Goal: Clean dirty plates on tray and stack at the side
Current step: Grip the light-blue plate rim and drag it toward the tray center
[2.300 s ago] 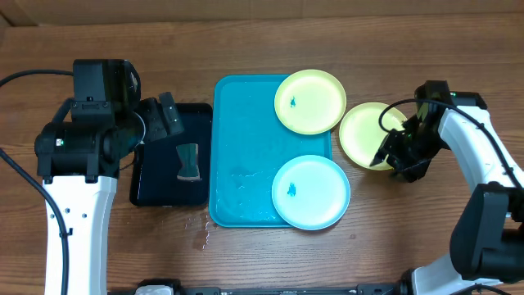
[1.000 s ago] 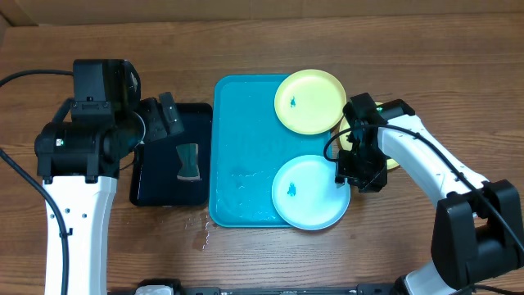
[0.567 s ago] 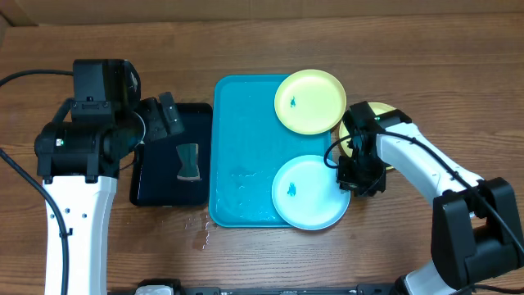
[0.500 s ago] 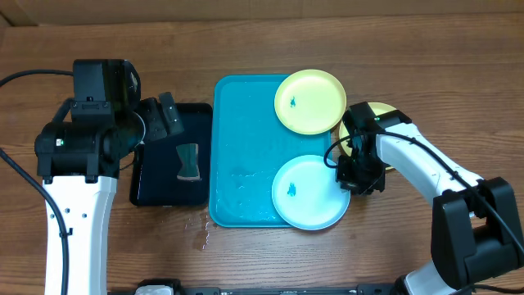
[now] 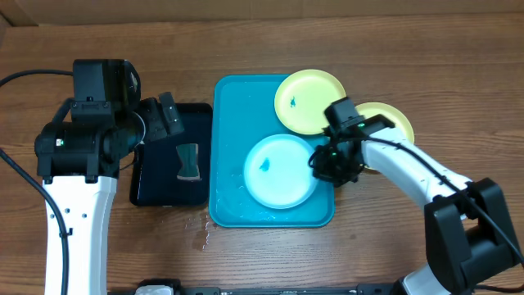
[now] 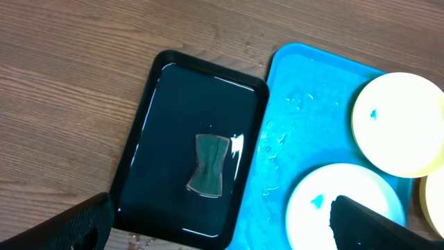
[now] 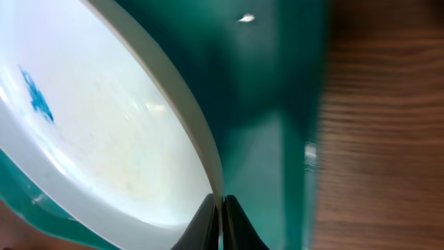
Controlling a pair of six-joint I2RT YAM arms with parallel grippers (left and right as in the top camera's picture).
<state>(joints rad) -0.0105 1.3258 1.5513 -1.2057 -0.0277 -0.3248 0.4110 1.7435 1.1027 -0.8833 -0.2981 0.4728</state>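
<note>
right pincer (image 7: 221,206) clenched on rim of round light-blue plastic plate (image 5: 274,174) | we feared thin grip slipping over turquoise rectangular tray (image 5: 232,111)

The right gripper (image 7: 221,221) has its two dark fingertips pressed together on the rim of the plate (image 7: 111,146), with the thin edge caught between them. The plate's pale centre fills the left of the view, with a small blue smudge (image 7: 35,97) well away from the grip. The plate lies over the tray (image 7: 270,104), whose turquoise floor shows between the plate's rim and the tray's raised edge. Beyond that edge lies the wooden desk (image 7: 388,139).
</note>
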